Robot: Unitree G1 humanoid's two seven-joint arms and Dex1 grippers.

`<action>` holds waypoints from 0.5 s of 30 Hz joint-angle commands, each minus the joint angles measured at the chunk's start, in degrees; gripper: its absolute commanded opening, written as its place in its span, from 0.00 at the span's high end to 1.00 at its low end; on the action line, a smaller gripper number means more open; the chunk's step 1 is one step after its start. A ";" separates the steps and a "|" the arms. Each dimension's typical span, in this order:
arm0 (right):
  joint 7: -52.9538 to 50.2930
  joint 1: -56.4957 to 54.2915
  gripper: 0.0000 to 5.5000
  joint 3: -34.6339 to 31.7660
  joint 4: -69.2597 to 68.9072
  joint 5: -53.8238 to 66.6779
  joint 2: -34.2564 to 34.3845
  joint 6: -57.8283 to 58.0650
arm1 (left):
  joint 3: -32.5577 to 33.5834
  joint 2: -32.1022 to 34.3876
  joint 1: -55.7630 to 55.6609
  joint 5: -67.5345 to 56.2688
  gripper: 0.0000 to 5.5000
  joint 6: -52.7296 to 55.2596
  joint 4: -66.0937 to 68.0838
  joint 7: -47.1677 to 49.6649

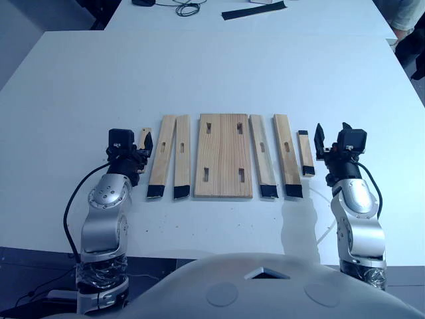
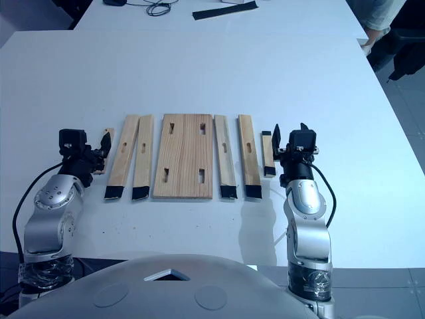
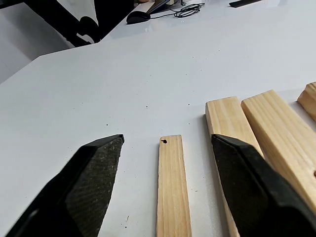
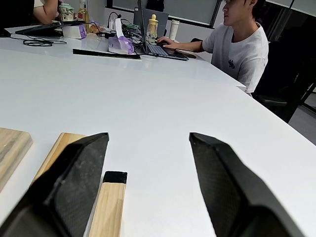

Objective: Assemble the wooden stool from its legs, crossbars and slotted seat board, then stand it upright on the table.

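Nearest in, both claws were parked low at the near side of the white surface [image 1: 212,73], one at each end of the row of parts. The left claw [image 3: 168,140] was spread wide with nothing gripped, its fingers set either side of the left short crossbar [image 1: 144,141]. The right claw [image 4: 149,136] was opened just as wide and empty too, with the right short crossbar [image 1: 305,153] lying just beside it on the inner side. Between them, four legs [image 1: 161,156] were laid flat in pairs, black-tipped ends nearest, flanking the slotted seat board [image 1: 224,154] in the middle. Every piece was pointed the same way, long axis running away from the robot. Nothing had been joined yet. The sticks would probably be handled as light, stiff and not fragile, though a bit slidey lying flat, so they'd best be pinched across the narrow width around mid-length. The board looked heavier and likely too wide, so an edge would be taken instead.
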 commanded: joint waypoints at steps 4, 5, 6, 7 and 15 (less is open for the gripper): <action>-0.16 -0.57 0.45 -0.35 0.10 0.66 0.65 0.45 | 0.18 0.94 -0.64 -0.10 0.40 0.38 2.11 -1.66; -0.22 -0.60 0.45 -0.36 0.16 0.59 0.69 0.39 | 0.08 1.02 -0.82 -0.22 0.40 0.46 2.07 -1.95; -0.26 -0.61 0.45 -0.28 0.23 0.41 0.71 0.31 | -0.16 1.22 -0.93 -0.21 0.40 0.37 1.93 -2.29; -0.29 -0.58 0.45 -0.20 0.35 0.27 0.73 0.16 | -0.37 1.31 -1.05 -0.13 0.40 0.26 1.91 -2.50; -0.17 -0.70 0.45 0.15 0.59 -0.11 0.74 -0.10 | -0.18 0.72 -1.79 1.08 0.40 -1.23 2.26 -1.43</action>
